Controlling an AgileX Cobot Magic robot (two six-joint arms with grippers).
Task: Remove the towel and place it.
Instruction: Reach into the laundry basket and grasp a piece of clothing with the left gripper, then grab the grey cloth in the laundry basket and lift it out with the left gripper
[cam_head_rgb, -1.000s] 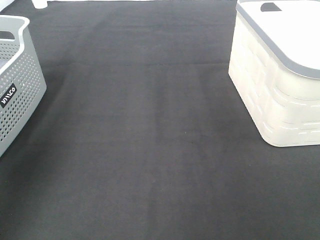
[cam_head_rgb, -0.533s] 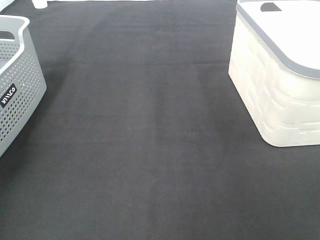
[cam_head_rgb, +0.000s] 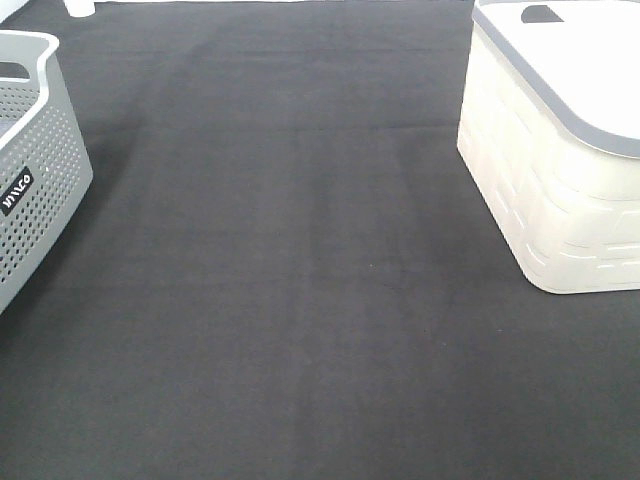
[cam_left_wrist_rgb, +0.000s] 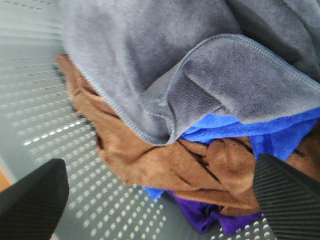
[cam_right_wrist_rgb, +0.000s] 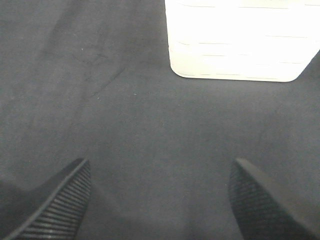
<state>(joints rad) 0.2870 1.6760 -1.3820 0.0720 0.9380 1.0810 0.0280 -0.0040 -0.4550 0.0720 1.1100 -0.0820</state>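
A wide desk covered in dark charcoal fabric (cam_head_rgb: 300, 300) fills the high view, its middle bare. At the right edge stands a cream plastic storage bin with a brick-like moulded pattern and a flat white lid rimmed in grey (cam_head_rgb: 560, 180). At the left edge, well apart from it, stands a light grey perforated plastic basket with a cut-out handle (cam_head_rgb: 35, 180). Inside perforated grey walls like that basket's, the left wrist view shows a heap of cloths. The soft greyish-lavender microfibre towel with stitched edges (cam_left_wrist_rgb: 175, 65) lies on top of the heap, one hemmed corner folded over itself and nothing covering it. Under it is a crumpled brown cloth (cam_left_wrist_rgb: 150, 160), touching the towel along its lower edge. A bright blue cloth (cam_left_wrist_rgb: 270, 132) is wedged between towel and brown cloth, and a scrap of purple cloth (cam_left_wrist_rgb: 210, 217) shows at the bottom of the heap. The left hand (cam_left_wrist_rgb: 160, 200) hangs over the heap released, its black ribbed fingers (cam_left_wrist_rgb: 30, 200) spread wide to either side and gripping nothing. The right hand (cam_right_wrist_rgb: 160, 200) hangs over bare desk near the cream bin's corner, also released and wide apart. A small black label with white lettering (cam_head_rgb: 17, 190) sits on the basket's outer wall.
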